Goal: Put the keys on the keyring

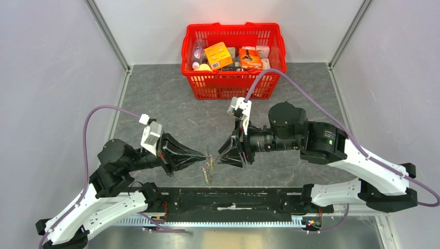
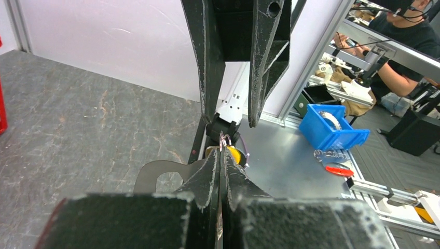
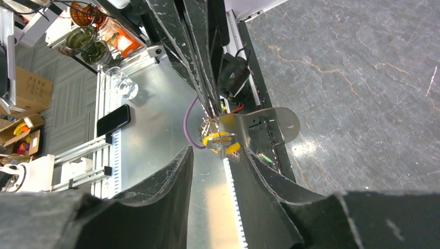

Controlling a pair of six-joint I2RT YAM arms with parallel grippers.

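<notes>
My left gripper (image 1: 205,156) (image 2: 222,153) is shut on the keyring (image 2: 224,139). A small loop of its thin wire sticks out past the fingertips. The yellow key (image 2: 233,154) (image 3: 220,140) hangs from the ring just below the tips, and it dangles above the table's near edge in the top view (image 1: 208,170). I cannot make out the green key. My right gripper (image 1: 223,151) (image 3: 218,155) is open and empty, its fingers (image 2: 263,57) just short of the left gripper's tips and the key, not touching them.
A red basket (image 1: 228,86) full of packets stands at the back of the grey table. A black rail runs along the table's near edge under the grippers. Both arms meet at front centre.
</notes>
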